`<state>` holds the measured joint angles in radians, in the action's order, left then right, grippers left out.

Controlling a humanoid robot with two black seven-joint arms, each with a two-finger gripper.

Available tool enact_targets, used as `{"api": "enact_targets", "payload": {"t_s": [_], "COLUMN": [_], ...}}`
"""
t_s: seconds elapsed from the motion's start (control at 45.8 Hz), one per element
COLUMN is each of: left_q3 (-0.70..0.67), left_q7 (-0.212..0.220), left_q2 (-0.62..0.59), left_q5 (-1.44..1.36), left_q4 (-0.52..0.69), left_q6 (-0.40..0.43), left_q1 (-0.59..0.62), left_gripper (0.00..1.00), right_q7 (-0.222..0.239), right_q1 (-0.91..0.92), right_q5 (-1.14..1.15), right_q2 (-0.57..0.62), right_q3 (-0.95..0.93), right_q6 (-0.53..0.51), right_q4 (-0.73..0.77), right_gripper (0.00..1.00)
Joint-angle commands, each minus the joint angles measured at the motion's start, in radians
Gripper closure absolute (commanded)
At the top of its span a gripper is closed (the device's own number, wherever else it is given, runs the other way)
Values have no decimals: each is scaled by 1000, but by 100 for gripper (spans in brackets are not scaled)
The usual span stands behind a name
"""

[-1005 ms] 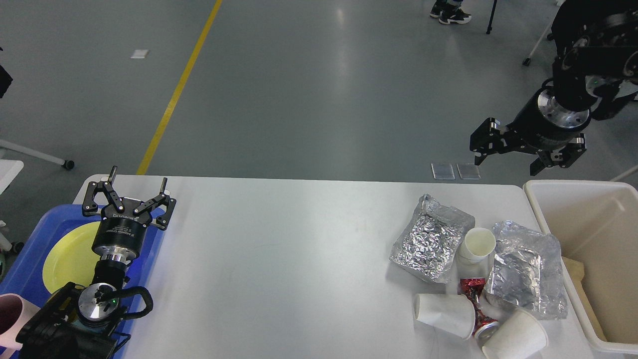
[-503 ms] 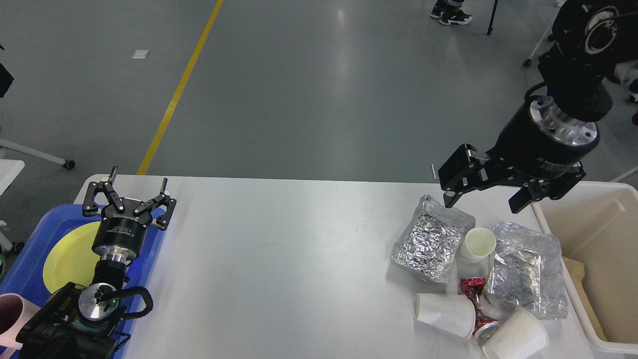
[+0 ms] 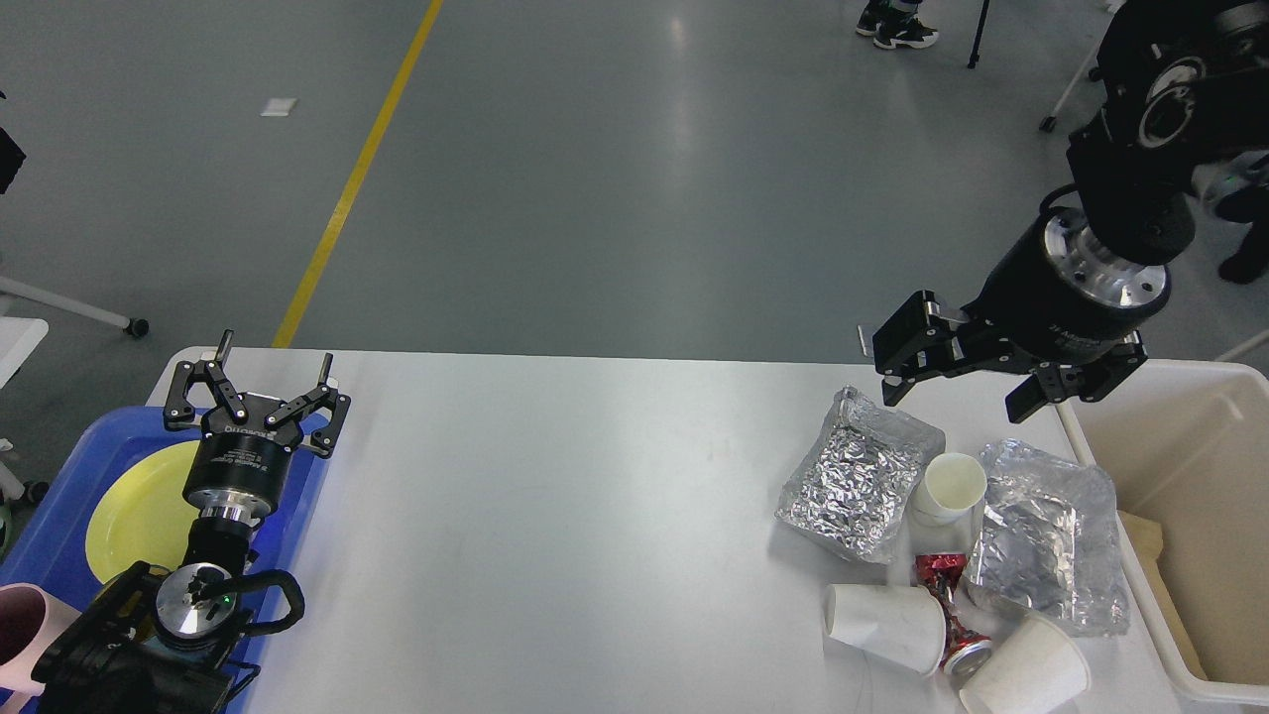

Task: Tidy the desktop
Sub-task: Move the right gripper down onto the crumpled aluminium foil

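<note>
White and smooth, the desktop (image 3: 555, 516) fills the lower middle of the head view, running from the blue tray (image 3: 59, 496) at the lower left to the cream bin (image 3: 1170, 397) at the right edge. The tray carries a yellow plate (image 3: 134, 511), and a pink cup (image 3: 20, 625) is cut off by the lower left corner of the frame. The left gripper (image 3: 273, 377) sits over the tray's far right corner at the left of the frame, its two fingers spread apart and holding nothing. The right gripper (image 3: 957, 382) hangs at the upper right, above the table's far edge and high above the litter, its fingers likewise spread wide and empty. Below it, at the lower right of the desktop, lies a cluster of waste: a crumpled foil tray (image 3: 858, 476), a second foil tray (image 3: 1046, 540) nearer the bin, an upright paper cup (image 3: 950, 488) between them, a crushed red can (image 3: 947, 605), and two paper cups lying on their sides, one (image 3: 882, 623) left of the can and one (image 3: 1026, 674) at the bottom edge. A brown piece (image 3: 1140, 535), seemingly cardboard, lies inside the bin. The desktop's left and central area carries nothing but reflections. Grey floor with a yellow line (image 3: 357, 169) occupies the upper frame.
</note>
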<state>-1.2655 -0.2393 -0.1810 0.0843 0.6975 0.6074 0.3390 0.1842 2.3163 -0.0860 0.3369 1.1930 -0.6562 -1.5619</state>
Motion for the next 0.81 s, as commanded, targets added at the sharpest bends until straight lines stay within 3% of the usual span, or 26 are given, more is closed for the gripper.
{"api": "enact_targets", "payload": {"t_s": [0.0, 0.109, 0.284, 0.546, 0.787], "left_q3": [0, 0, 0, 0, 0], "left_q7": [0, 0, 0, 0, 0], "left_q2": [0, 0, 0, 0, 0], "left_q5": [0, 0, 0, 0, 0], "left_q4": [0, 0, 0, 0, 0], "left_q6": [0, 0, 0, 0, 0], "left_q1": [0, 0, 0, 0, 0], "left_gripper": [4, 4, 4, 4, 4], "right_q7": [1, 1, 3, 6, 23], "right_q1": [-164, -294, -503, -775, -988], "right_q5": [0, -1, 0, -8, -9], "right_q2": [14, 10, -27, -165, -367], "right_q3": [-42, -84, -174, -349, -363], "right_q6": [121, 191, 202, 194, 197], "right_q4": [49, 111, 284, 654, 948], "right_gripper": [0, 0, 0, 0, 0]}}
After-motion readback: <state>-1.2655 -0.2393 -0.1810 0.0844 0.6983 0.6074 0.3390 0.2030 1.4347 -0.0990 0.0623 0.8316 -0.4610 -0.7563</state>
